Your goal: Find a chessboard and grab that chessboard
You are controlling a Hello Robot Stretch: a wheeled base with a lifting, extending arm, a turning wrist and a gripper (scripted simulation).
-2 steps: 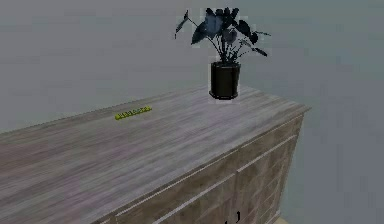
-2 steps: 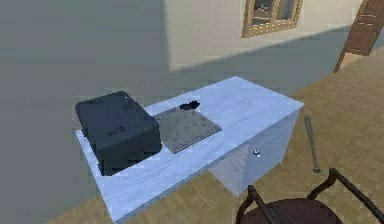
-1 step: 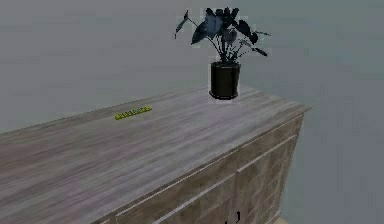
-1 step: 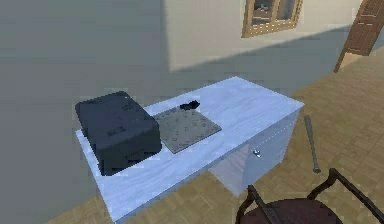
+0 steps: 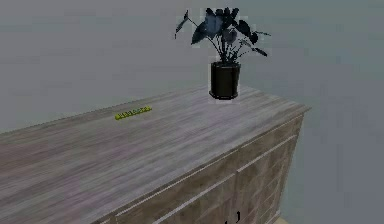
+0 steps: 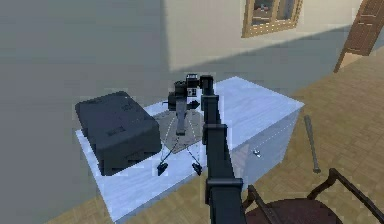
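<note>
Hand [image 6: 183,97] over white bench [image 6: 265,105], near dark box [image 6: 120,128]; can't tell if holding anything. Grey flat patch [image 6: 172,132] beside arm [image 6: 218,150], mid-bench, likely chessboard. Grab step in hand; next: lower hand onto it.

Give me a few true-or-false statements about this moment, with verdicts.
1. A dark-leaved plant in a black pot stands on the long wooden sideboard. True.
2. The small flat yellow-green object lies on the floor. False: it lies on the sideboard's top.
3. The dark square arm reaches out over a pale white table. True.
4. The black boxy object sits on a chair. False: it rests on the pale table.
5. The end effector hangs over bare floor, holding nothing. False: it is at the tabletop, and whether it holds anything cannot be told.
</note>
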